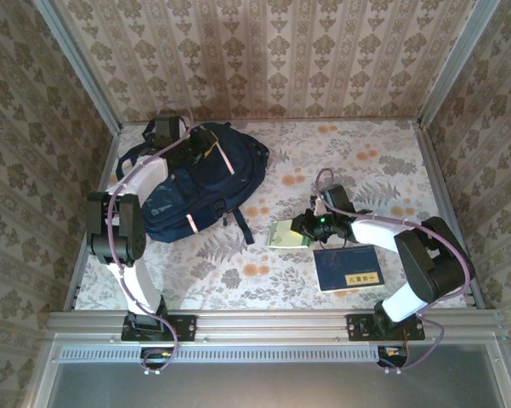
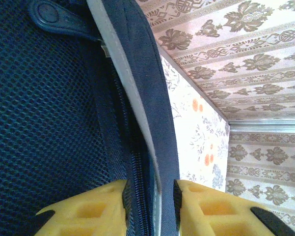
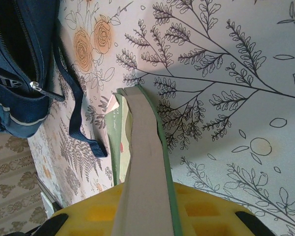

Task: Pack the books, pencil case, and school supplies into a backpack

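Observation:
The navy backpack (image 1: 200,183) lies at the left of the table, its top toward the back wall. My left gripper (image 1: 204,148) is at its upper rim; in the left wrist view the gripper (image 2: 151,206) is open around the backpack's zipper edge (image 2: 137,98) with pale trim. The green-and-white pad (image 1: 283,234) lies right of the backpack. My right gripper (image 1: 303,227) is shut on its near edge, and in the right wrist view the pad (image 3: 142,147) runs out from between the fingers of that gripper (image 3: 147,211). A navy book with a yellow label (image 1: 349,269) lies beside it.
A dark strap (image 3: 76,108) trails from the backpack (image 3: 17,64) toward the pad. Patterned walls close in the table on three sides. The floral tablecloth (image 1: 383,170) is bare at the back right.

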